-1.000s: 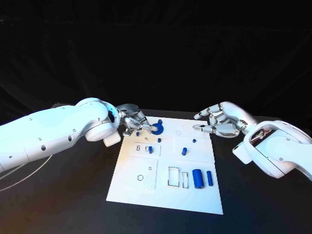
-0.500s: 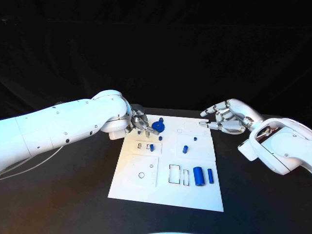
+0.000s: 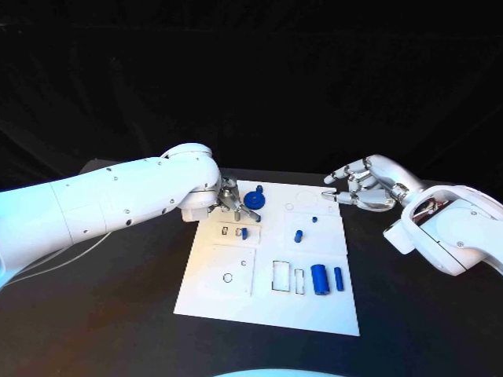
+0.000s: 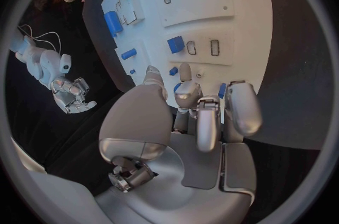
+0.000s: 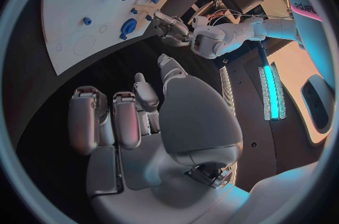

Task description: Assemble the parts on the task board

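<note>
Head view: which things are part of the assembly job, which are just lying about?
Job:
- task board
- round blue part near the left hand
- two blue cylinders near the board's front
- small blue parts mid-board
- right hand, holding nothing

Lying about:
- pale cable on the black table

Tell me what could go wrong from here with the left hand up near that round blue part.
The left hand has its fingertips by the small blue piece in front of the round blue part at the far end of the task board; a slip might knock it askew. Small blue pieces lie just beside, so the fingers could nudge them. The right hand hovers off the board's edge, empty, giving no steadying.
</note>
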{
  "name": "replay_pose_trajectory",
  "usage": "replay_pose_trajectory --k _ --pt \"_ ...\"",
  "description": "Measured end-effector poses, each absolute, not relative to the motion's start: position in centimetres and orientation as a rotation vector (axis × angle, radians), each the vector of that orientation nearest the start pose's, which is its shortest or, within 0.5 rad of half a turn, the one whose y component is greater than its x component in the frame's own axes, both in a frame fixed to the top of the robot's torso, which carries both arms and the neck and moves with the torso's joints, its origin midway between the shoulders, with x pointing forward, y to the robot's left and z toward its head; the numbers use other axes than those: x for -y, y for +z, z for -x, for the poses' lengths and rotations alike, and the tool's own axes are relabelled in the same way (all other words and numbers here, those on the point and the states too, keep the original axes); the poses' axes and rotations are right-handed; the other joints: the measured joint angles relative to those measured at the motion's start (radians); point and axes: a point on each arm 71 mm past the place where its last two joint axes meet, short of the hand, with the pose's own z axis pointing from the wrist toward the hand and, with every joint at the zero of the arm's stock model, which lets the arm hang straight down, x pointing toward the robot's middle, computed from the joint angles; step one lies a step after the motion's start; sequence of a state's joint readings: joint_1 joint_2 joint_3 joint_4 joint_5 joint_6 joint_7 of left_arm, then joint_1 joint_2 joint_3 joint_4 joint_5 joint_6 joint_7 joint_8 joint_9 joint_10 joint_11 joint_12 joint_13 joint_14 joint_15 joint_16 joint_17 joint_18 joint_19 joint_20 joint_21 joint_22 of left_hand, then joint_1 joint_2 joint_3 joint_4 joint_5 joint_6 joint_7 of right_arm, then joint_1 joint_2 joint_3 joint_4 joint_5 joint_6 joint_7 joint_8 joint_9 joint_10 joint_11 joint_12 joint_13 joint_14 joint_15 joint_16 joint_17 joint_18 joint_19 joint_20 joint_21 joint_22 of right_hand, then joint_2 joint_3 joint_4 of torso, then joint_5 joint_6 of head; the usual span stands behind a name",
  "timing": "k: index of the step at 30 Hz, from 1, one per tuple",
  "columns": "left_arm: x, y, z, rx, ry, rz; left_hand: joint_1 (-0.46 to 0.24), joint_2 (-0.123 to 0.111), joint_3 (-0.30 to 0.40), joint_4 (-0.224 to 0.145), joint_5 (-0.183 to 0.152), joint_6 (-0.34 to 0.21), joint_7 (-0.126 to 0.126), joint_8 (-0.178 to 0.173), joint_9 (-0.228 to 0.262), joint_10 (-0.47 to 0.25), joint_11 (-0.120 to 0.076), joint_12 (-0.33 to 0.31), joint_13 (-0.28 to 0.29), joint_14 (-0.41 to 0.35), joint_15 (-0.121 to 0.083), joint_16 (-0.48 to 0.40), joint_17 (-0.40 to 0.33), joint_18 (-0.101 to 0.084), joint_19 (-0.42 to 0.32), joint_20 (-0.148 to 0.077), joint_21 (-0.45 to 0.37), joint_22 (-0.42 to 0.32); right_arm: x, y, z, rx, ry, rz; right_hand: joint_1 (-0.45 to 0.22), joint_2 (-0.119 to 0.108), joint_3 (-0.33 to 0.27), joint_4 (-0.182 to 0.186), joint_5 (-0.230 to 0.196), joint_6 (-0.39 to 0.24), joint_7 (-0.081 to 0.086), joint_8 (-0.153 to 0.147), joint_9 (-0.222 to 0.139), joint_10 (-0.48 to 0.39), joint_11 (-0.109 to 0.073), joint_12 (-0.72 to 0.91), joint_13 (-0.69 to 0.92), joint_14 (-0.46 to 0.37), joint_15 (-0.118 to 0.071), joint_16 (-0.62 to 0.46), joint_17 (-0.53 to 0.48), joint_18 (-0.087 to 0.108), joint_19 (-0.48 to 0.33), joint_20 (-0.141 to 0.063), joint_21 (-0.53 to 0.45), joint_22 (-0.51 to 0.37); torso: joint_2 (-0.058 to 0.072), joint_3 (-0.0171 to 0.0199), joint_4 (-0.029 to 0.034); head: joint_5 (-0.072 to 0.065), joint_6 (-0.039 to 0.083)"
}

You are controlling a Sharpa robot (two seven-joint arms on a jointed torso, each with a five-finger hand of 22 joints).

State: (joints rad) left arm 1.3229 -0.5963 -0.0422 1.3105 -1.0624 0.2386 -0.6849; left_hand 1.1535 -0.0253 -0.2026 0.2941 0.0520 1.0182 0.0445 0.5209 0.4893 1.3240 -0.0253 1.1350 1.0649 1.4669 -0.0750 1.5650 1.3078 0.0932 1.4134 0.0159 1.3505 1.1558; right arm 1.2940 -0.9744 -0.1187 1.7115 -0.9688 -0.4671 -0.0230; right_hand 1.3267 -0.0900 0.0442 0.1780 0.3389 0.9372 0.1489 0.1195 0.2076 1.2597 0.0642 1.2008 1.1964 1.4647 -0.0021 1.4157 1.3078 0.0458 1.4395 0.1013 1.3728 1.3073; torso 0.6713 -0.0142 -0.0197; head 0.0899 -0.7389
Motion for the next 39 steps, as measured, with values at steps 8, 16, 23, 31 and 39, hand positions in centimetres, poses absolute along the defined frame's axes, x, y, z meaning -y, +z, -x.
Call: replay_pose_trajectory --k 8,16,23,31,39 --pt "-15.7 -18.9 -52.9 -2.358 -0.218 0.131 -0.005 -0.005 0.012 -0.001 0.000 -0.007 0.000 0.000 0.006 -0.004 0.003 -0.001 -0.009 0.000 0.000 0.000 0.000 0.000 0.000 0.000 0.005 0.006 21.6 -15.3 -45.7 -1.631 0.923 -0.274 0.000 0.000 0.000 0.000 0.000 0.000 0.000 0.000 0.000 0.000 0.000 0.000 0.000 0.000 0.000 0.000 0.000 0.000 0.000 0.000 0.000 0.001 0.000 0.0000 0.0001 -0.004 -0.007" --pt "-15.6 -19.2 -52.7 -2.381 -0.212 0.115 -0.005 -0.005 0.026 -0.004 0.000 -0.014 0.000 0.000 0.013 -0.016 0.002 -0.020 -0.024 0.000 0.000 0.000 0.000 0.000 0.000 0.000 0.009 0.013 21.6 -15.4 -45.8 -1.633 0.922 -0.274 0.000 0.000 -0.003 0.003 0.006 0.000 0.000 0.000 0.000 0.000 0.000 0.000 0.000 0.000 0.000 0.000 0.000 0.000 0.000 0.000 0.000 0.001 0.001 0.0005 0.0007 -0.006 -0.012" --pt "-15.9 -19.7 -52.7 -2.399 -0.199 0.114 -0.005 -0.005 0.031 -0.004 0.000 -0.014 0.000 0.000 0.016 -0.017 0.002 -0.020 -0.024 0.000 0.000 0.000 0.000 0.000 0.000 0.000 0.013 0.016 21.5 -15.5 -45.8 -1.635 0.921 -0.274 0.000 0.000 -0.003 0.003 0.006 0.000 0.000 0.000 0.000 0.000 0.000 0.000 0.000 0.000 0.000 0.000 0.000 0.000 0.000 0.000 0.000 0.001 0.001 0.0011 0.0014 -0.005 -0.016" --pt "-15.8 -20.2 -52.5 -2.417 -0.196 0.105 0.001 0.001 0.032 -0.004 0.000 -0.014 0.000 0.000 0.019 -0.016 0.002 -0.020 -0.024 0.000 0.000 0.000 0.000 0.000 0.000 0.000 0.013 0.020 21.5 -15.5 -45.8 -1.637 0.921 -0.275 0.000 0.000 -0.003 0.003 0.006 0.000 0.000 0.000 0.000 0.000 0.000 0.000 0.000 0.000 0.000 0.000 0.000 0.000 0.000 0.000 0.000 0.000 0.002 0.0011 0.0002 -0.006 -0.017" --pt "-15.8 -20.4 -52.5 -2.426 -0.194 0.099 0.009 0.009 0.037 -0.004 0.000 -0.018 0.004 0.004 0.023 -0.016 0.002 -0.020 -0.024 0.000 0.000 0.000 0.000 0.000 0.000 0.000 0.017 0.023 21.5 -15.6 -45.8 -1.639 0.920 -0.275 -0.003 0.003 -0.003 0.003 0.006 0.000 0.000 0.000 0.000 0.000 0.000 0.000 0.000 0.000 0.000 0.000 0.000 0.000 0.000 0.000 0.000 0.000 0.002 0.0023 0.0013 -0.008 -0.020"
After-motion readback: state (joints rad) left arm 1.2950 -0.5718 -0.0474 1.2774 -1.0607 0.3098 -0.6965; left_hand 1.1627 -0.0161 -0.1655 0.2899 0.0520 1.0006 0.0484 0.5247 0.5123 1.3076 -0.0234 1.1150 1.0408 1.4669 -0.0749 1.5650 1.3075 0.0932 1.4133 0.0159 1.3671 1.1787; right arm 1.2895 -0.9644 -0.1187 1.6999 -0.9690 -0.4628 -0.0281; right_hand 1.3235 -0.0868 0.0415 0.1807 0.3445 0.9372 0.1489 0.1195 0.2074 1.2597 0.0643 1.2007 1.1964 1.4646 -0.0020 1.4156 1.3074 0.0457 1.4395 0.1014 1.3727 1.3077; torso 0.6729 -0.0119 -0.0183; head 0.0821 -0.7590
